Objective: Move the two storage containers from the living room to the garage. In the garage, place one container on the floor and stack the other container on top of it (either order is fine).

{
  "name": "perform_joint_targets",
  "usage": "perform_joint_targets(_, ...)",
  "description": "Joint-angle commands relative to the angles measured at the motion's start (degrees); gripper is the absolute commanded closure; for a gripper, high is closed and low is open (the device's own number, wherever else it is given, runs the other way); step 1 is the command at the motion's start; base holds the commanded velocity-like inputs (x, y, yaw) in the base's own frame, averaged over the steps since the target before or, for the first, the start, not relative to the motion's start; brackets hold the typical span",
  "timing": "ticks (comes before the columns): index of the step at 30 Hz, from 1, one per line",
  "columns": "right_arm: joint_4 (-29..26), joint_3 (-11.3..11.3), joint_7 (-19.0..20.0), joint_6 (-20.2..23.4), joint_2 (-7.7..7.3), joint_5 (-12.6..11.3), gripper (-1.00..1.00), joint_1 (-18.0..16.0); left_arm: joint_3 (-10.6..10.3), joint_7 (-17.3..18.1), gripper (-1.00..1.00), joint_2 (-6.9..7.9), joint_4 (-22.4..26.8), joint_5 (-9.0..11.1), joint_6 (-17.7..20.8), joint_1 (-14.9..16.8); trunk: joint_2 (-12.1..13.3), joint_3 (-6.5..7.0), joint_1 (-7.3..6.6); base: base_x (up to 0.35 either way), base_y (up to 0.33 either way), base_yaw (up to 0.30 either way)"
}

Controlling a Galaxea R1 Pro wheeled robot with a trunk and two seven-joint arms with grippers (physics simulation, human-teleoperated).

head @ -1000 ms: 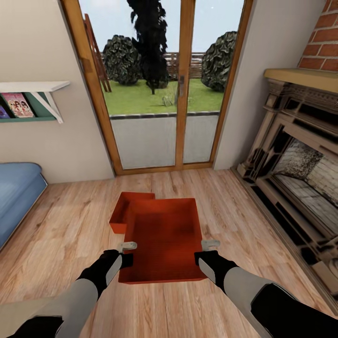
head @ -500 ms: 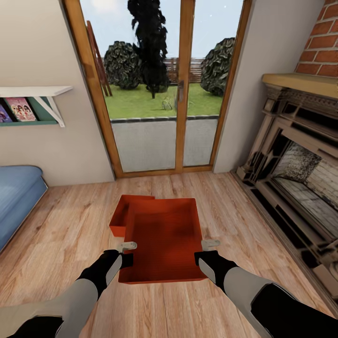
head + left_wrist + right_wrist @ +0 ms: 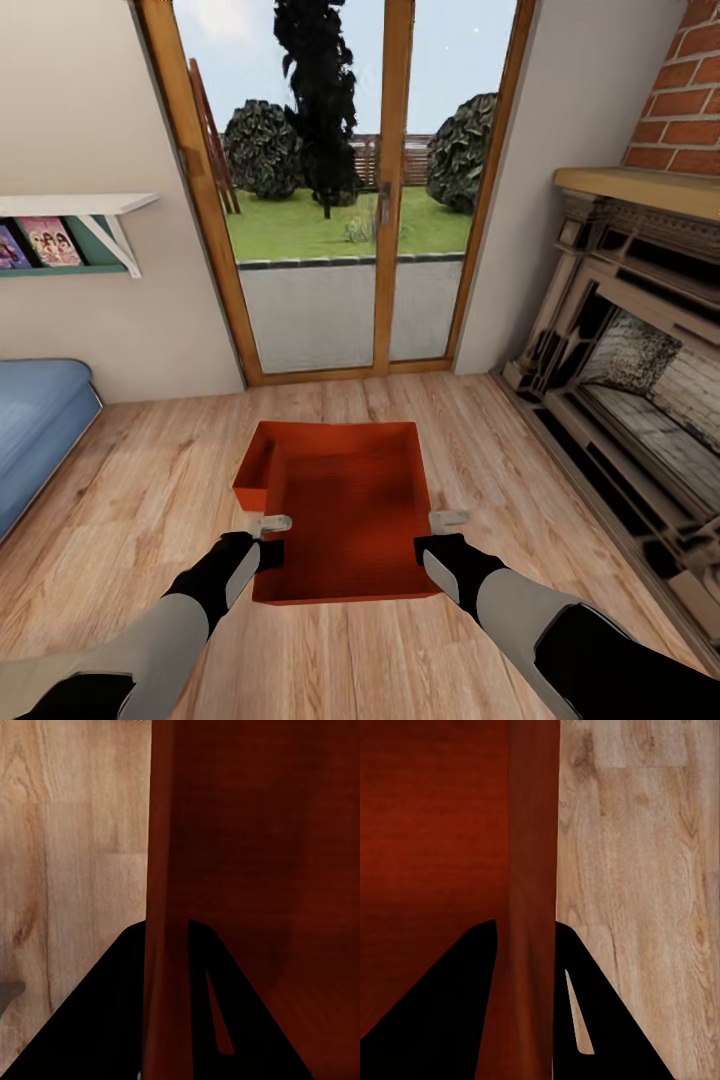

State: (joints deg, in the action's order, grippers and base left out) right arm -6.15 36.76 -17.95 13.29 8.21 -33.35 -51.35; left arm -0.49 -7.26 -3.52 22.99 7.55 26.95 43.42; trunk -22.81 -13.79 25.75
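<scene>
An orange-red rectangular open-topped storage container (image 3: 350, 510) is held above the light wood-plank floor (image 3: 130, 480), in front of the wood-framed glass doors (image 3: 345, 190). The left pincer (image 3: 268, 540) is clamped on its left wall, the right pincer (image 3: 432, 536) on its right wall. A second, matching container (image 3: 252, 470) peeks out beneath its left edge

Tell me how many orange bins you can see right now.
2. One bin is held between both end effectors, left and right. The second bin sits on the wood floor beneath it, mostly hidden.
</scene>
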Motion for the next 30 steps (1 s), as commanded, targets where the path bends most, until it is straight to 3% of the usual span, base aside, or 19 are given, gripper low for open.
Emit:
perform_joint_targets(1,-0.4,0.0,-0.3,0.4,0.49,1.7,1.00,-0.1,0.4,-0.7,1.00,-0.08,0.0,-0.7,0.5,0.0,-0.1,-0.02,0.03,0.000,0.000,0.000)
perform_joint_targets(30,-0.3,0.0,-0.3,0.4,0.48,1.7,1.00,-0.1,0.4,-0.7,1.00,-0.08,0.0,-0.7,0.5,0.0,-0.1,2.47,0.03,0.000,0.000,0.000)
